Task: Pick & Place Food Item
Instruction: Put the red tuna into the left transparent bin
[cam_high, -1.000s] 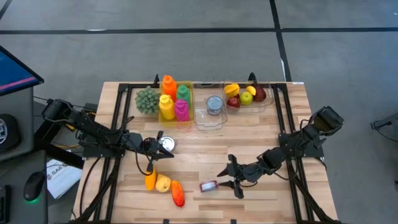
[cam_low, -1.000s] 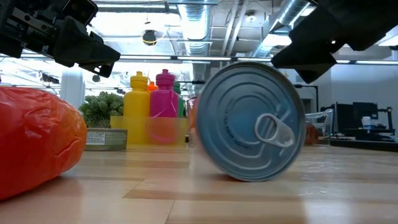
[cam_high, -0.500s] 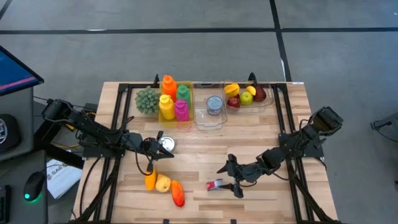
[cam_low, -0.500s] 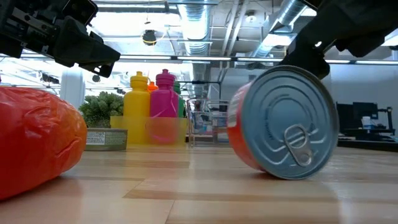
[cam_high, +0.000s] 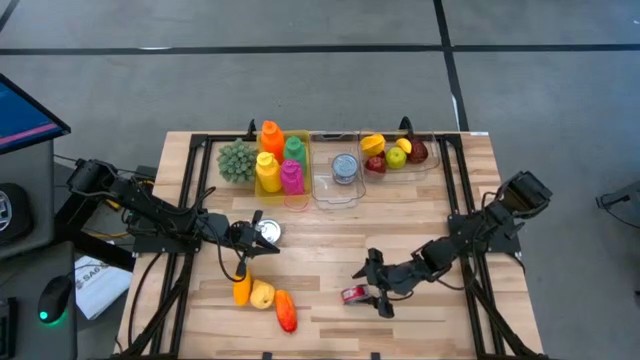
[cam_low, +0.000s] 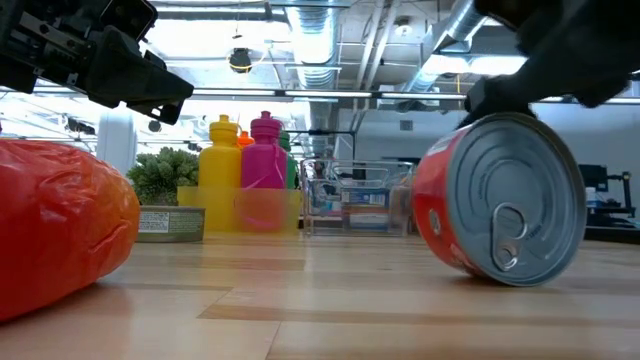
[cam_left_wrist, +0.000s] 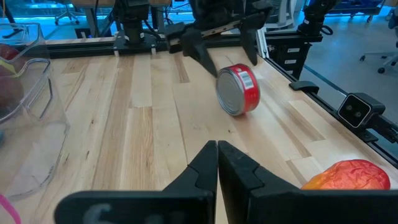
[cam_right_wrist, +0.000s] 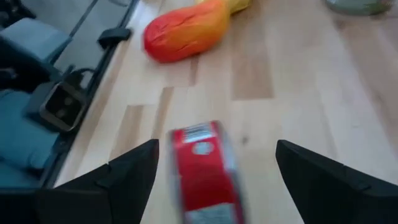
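A red can (cam_high: 353, 294) with a silver pull-tab lid (cam_low: 525, 215) lies on its side on the wooden table (cam_high: 320, 240), right of the middle near the front. My right gripper (cam_high: 370, 285) stands open over it, one finger on either side in the right wrist view (cam_right_wrist: 214, 149), with the can (cam_right_wrist: 202, 168) between them. My left gripper (cam_high: 256, 232) hangs shut above the table's left part, beside a silver can (cam_high: 268, 232); its shut fingers (cam_left_wrist: 216, 149) point toward the red can (cam_left_wrist: 237, 90). My right gripper comes slanting down from the table's right side with its fingers astride the red can, which rests on its side on the table. A dark part of the gripper (cam_low: 500, 95) shows just above the can's top; I cannot tell whether it touches.
A red-orange food item (cam_high: 286, 312), a yellow one (cam_high: 262, 294) and an orange one (cam_high: 241, 290) lie front left. At the far edge stand a green item (cam_high: 236, 160) and three bins: bottles (cam_high: 280, 160), a can (cam_high: 343, 168), fruit (cam_high: 395, 153).
The red can has rolled on its side along the table toward the right edge, from just beyond my right gripper's fingertips to in between its fingers, its lid turning as it went. My right gripper has stayed in place.
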